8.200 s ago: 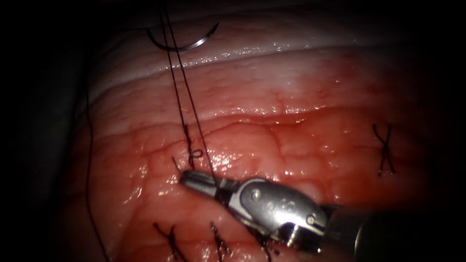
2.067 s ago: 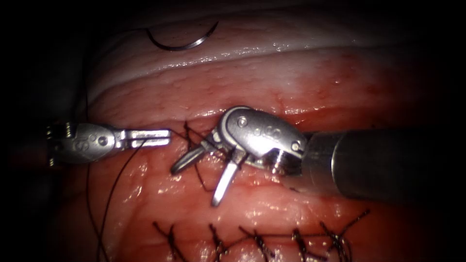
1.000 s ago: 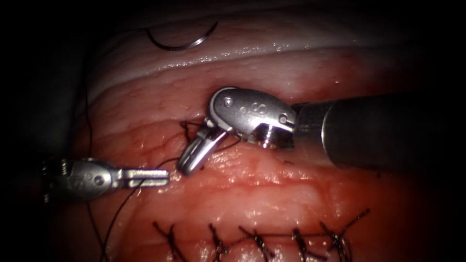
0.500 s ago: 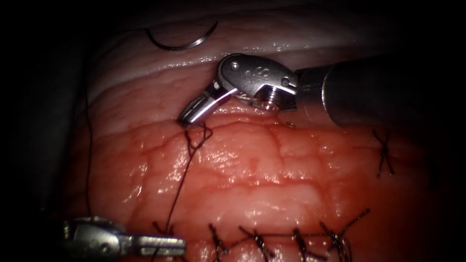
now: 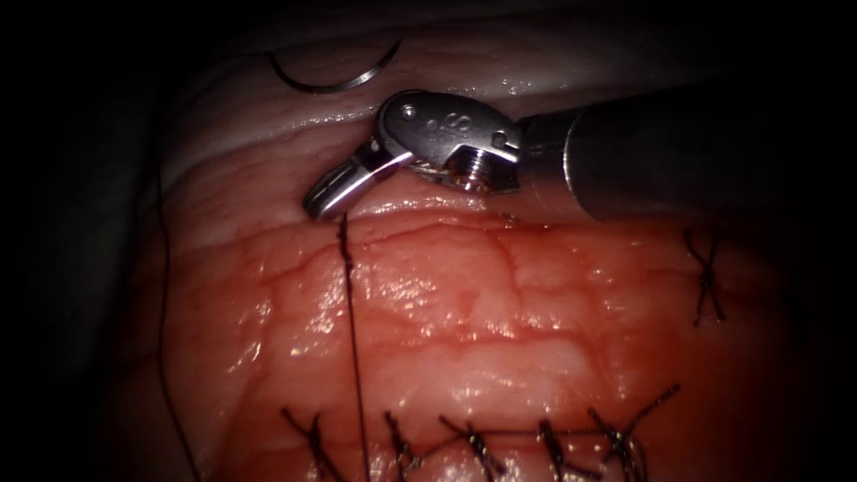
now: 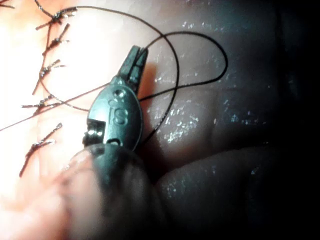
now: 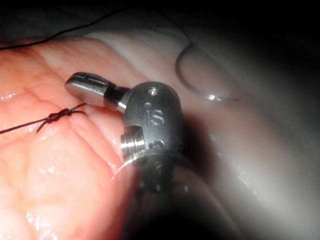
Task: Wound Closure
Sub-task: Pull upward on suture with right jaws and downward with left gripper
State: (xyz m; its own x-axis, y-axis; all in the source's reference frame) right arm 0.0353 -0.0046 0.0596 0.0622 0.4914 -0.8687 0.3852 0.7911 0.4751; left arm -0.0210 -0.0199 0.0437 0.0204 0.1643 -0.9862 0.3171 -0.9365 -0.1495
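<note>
- The needle (image 5: 335, 78) is lying free on the pale upper band of the tissue (image 5: 500, 312), up and to the left of our right tool (image 5: 323, 198); neither tool is holding it and it is not in the tissue. In the right wrist view the needle (image 7: 200, 85) is showing as a thin curve on the pale surface beyond the tool.
- The thread (image 5: 355, 357) is running as one straight, tight line from the knot (image 5: 343, 234) just under our right tool's tip down toward the lower edge of the endoscope view.
- We are keeping our right tool's jaws closed, their tip just above the knot. In the right wrist view the right tool (image 7: 82, 82) is sitting just beside the knot (image 7: 55, 117), and we cannot tell whether a short end is caught between the jaws.
- In the left wrist view our left tool (image 6: 135, 59) is closed on the thread (image 6: 200, 45), which is curling in a loop past the jaw tips.
- A row of finished stitches (image 5: 473, 442) is lying along the lower part of the tissue, and one more stitch (image 5: 707, 277) is sitting far to the right.
- Red fluid (image 5: 643, 259) is glistening on the tissue around them.
</note>
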